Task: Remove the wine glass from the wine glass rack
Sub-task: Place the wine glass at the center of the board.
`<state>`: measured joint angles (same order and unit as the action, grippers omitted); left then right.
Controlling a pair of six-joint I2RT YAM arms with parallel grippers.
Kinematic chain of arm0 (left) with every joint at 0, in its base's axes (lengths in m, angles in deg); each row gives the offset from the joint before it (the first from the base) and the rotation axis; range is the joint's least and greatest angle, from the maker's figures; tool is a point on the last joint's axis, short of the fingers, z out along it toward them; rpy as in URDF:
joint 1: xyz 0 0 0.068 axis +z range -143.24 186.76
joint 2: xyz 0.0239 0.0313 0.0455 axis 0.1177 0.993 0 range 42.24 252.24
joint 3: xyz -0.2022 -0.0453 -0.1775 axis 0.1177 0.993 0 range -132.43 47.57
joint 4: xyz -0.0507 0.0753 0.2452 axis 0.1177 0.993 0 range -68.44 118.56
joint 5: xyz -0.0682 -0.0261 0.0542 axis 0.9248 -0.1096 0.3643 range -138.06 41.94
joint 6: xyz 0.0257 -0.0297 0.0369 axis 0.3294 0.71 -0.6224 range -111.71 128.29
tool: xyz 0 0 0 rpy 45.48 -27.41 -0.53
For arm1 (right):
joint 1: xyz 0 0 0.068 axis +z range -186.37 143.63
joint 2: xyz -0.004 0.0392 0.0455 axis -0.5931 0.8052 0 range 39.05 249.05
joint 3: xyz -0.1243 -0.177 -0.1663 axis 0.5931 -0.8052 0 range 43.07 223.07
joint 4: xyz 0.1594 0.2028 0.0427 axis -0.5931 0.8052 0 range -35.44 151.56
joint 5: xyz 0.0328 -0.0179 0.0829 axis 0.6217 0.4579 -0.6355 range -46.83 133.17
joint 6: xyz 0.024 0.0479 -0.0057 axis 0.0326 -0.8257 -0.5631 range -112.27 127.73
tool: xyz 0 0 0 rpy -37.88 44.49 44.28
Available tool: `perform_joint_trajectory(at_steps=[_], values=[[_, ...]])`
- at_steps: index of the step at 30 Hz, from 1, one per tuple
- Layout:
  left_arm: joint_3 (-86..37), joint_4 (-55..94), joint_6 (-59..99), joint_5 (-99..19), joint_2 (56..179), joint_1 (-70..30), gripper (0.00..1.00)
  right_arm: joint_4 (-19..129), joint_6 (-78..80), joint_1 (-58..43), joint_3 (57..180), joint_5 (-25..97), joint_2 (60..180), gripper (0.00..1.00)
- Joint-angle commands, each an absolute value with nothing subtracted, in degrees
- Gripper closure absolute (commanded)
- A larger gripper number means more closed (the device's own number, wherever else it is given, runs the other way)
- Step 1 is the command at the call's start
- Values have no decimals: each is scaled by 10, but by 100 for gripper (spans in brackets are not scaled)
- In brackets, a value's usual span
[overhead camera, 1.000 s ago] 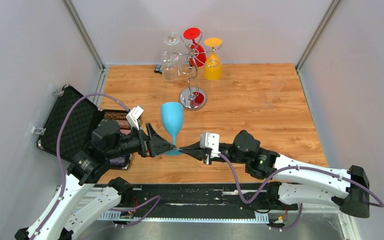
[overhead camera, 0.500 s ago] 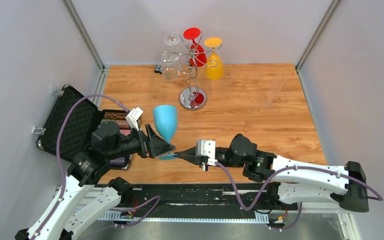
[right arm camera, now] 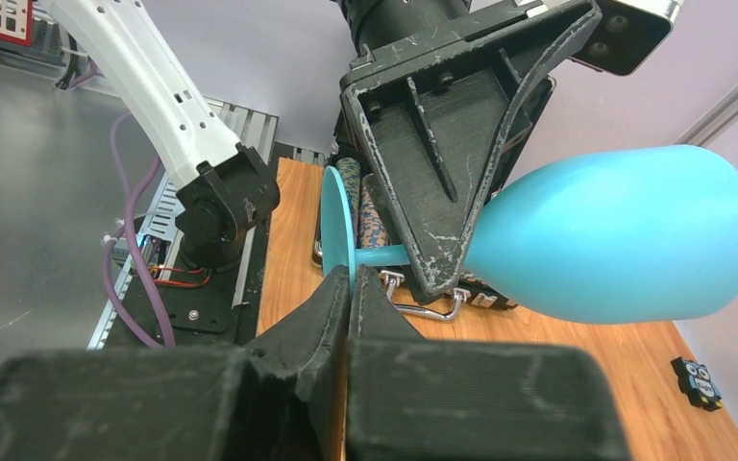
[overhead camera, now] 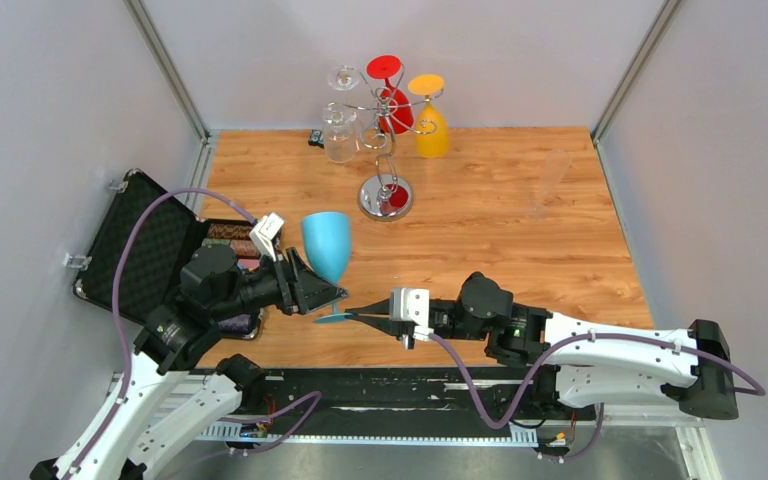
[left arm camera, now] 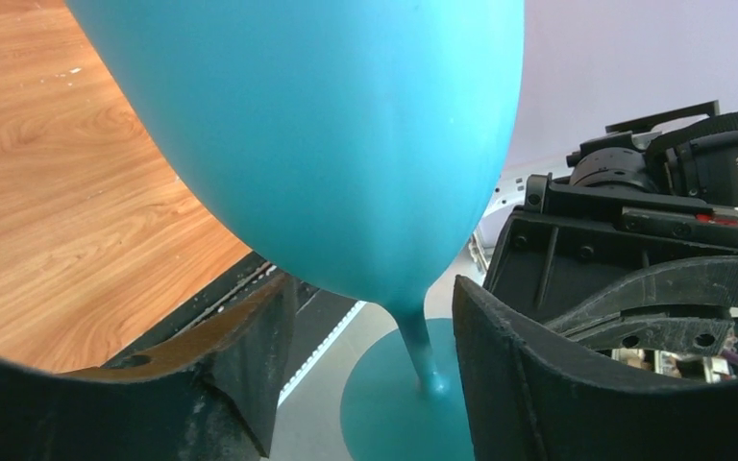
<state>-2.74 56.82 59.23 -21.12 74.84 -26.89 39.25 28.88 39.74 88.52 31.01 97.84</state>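
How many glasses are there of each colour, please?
Blue: 1, the blue glass, off the wine glass rack
Red: 1, the red glass, hanging on it
Yellow: 1, the yellow glass, hanging on it
Clear: 2, the clear glass on it and the clear flute standing apart
Total: 5

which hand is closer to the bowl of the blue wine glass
Left. The left hand is open around the stem of the blue wine glass, just under the bowl; the right hand is shut on the rim of the foot, farther down.
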Motion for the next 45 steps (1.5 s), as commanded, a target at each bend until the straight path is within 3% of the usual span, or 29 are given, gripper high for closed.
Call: perform_joint_trajectory(at_steps=[1,6,17,24,37,45], values=[[-26,539,589,-206,743,-269,37,367,298,403,911,318,978,100],[-27,529,589,-199,742,-268,62,367,294,404,910,319,982,100],[-20,487,600,-172,732,-269,100,371,289,409,914,331,987,100],[-24,490,587,-170,729,-268,100,400,284,410,919,337,977,75],[-33,578,508,-182,732,-268,100,480,267,409,921,426,907,50],[-27,631,441,-154,721,-269,100,619,215,395,1016,491,923,39]])
